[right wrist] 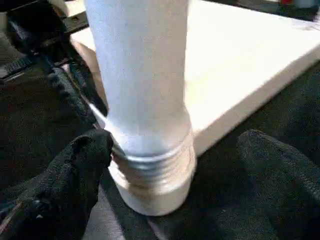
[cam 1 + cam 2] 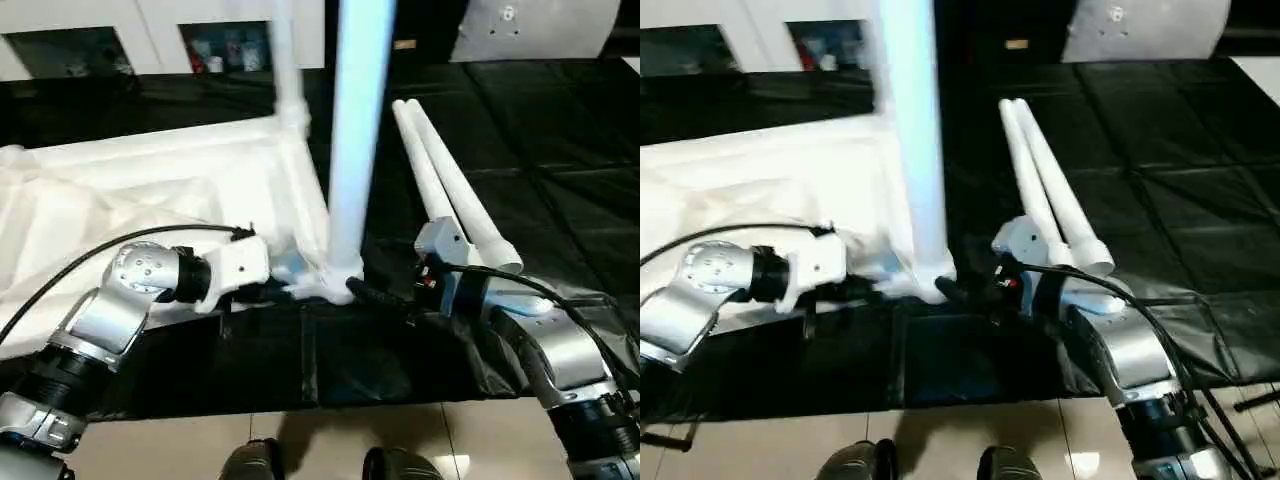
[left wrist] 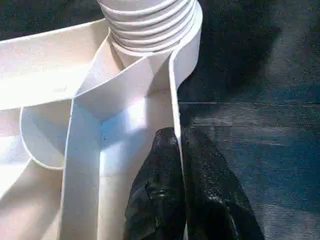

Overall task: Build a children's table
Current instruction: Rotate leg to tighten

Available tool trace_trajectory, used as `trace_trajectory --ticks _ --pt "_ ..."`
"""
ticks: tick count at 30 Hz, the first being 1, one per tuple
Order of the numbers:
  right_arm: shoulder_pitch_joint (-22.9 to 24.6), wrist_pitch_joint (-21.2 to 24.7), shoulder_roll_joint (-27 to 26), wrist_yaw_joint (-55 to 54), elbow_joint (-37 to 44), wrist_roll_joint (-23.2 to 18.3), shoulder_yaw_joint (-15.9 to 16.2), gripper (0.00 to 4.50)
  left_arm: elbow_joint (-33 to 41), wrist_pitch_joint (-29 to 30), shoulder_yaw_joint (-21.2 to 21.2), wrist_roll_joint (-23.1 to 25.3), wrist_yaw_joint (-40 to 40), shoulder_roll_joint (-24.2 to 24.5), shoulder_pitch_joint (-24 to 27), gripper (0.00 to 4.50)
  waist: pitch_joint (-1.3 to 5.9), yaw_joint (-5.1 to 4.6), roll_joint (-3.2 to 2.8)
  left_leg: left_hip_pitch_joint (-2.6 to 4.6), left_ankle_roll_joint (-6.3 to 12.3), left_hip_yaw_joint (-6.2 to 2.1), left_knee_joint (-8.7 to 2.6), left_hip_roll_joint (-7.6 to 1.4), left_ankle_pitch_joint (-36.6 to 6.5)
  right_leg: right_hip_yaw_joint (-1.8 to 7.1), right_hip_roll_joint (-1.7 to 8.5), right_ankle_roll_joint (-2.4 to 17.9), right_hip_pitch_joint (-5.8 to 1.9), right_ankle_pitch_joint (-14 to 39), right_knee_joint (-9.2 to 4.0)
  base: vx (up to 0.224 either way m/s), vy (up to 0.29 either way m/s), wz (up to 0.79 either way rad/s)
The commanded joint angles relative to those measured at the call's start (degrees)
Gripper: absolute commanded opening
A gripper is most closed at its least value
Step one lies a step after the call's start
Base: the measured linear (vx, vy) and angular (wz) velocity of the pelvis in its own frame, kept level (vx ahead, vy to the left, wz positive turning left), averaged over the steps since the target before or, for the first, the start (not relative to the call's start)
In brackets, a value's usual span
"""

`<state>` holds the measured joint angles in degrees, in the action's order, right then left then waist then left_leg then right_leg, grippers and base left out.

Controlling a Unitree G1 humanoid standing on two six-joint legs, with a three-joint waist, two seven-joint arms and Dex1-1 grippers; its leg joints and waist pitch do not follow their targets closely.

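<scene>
Two spare white cylindrical legs (image 2: 450, 195) lie on black cover (image 2: 560, 150). My left gripper (image 3: 177, 200) pinches upturned white tabletop's rim (image 3: 175, 80); right gripper (image 1: 170, 165) gapes around upright threaded leg (image 1: 142, 75).

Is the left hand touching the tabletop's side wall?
Touching. The left wrist view shows the left hand with its fingers pinched on the tabletop's thin side wall.

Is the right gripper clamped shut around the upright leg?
No, the right gripper's fingers stand apart either side of the leg's threaded base, one touching it, the other clear.
</scene>
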<state>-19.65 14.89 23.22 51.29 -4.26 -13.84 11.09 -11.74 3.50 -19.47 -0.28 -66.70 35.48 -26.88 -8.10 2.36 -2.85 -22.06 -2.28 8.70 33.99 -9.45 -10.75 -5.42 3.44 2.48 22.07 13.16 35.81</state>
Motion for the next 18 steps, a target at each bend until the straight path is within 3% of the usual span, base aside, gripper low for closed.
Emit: trace_trajectory --ticks 1,3,4,5,6,8,18 --pt "-1.06 -0.73 0.43 1.9 -0.36 0.63 1.47 4.49 -0.22 -1.09 -4.17 1.72 -2.71 -0.09 1.09 0.0 5.05 -0.16 0.19 0.75 7.53 -0.94 -3.33 -4.19 -2.38 4.29 5.82 15.72 -3.29 -1.25 -3.51 0.0 0.0 0.0" --pt "-1.47 -0.91 0.79 3.32 -0.75 1.2 2.68 4.49 -0.3 -1.38 -4.16 1.76 -3.04 -0.32 1.0 0.0 5.07 -0.07 0.19 0.77 6.97 -0.9 -3.29 -4.16 -2.65 4.34 5.74 15.48 -3.27 -0.72 -3.51 0.0 0.0 0.0" --pt "-1.82 -0.92 0.58 4.42 -1.43 1.12 3.17 4.49 -0.33 -1.62 -4.15 1.6 -3.38 -0.42 0.91 0.0 5.3 0.02 0.51 0.73 6.98 -0.89 -3.21 -4.14 -2.01 4.35 5.75 15.38 -3.38 -1.23 -3.31 0.0 0.0 0.0" --pt "-1.95 -0.87 0.4 4.73 -1.75 0.94 3.21 4.49 -0.29 -1.66 -4.15 1.53 -3.52 -0.45 0.88 0.0 5.35 0.06 0.35 0.74 7.03 -0.89 -3.17 -4.12 -1.71 4.32 5.77 15.38 -3.34 -1.51 -3.3 0.0 0.0 0.0" --pt "-1.98 -0.86 0.36 4.79 -1.8 0.91 3.21 4.21 -0.28 -1.66 -4.15 1.52 -3.55 -0.45 0.88 0.0 5.33 0.05 0.33 0.69 7.13 -0.9 -3.16 -4.15 -1.66 4.32 5.76 15.35 -3.3 -1.7 -3.32 0.0 0.0 0.0" --pt "-2.84 -0.53 -0.55 5.15 -3.41 0.29 3.11 4.21 -0.04 -1.7 -4.19 1.38 -3.97 -0.52 0.84 0.0 5.48 0.08 0.4 0.66 7.15 -0.92 -3.09 -4.17 -1.45 4.27 5.78 15.58 -3.31 -2.51 -3.14 0.0 0.0 0.0" --pt "-3.45 -0.99 -1.6 7.21 -4.7 -0.27 3.74 3.39 0.19 -2.02 -4.25 1.41 -4.64 -0.22 1.34 0.0 5.93 0.5 0.62 0.7 7.94 -0.84 -2.77 -4.12 0.57 4.18 5.65 15.72 -3.33 -5.54 -2.7 0.0 0.0 0.0"
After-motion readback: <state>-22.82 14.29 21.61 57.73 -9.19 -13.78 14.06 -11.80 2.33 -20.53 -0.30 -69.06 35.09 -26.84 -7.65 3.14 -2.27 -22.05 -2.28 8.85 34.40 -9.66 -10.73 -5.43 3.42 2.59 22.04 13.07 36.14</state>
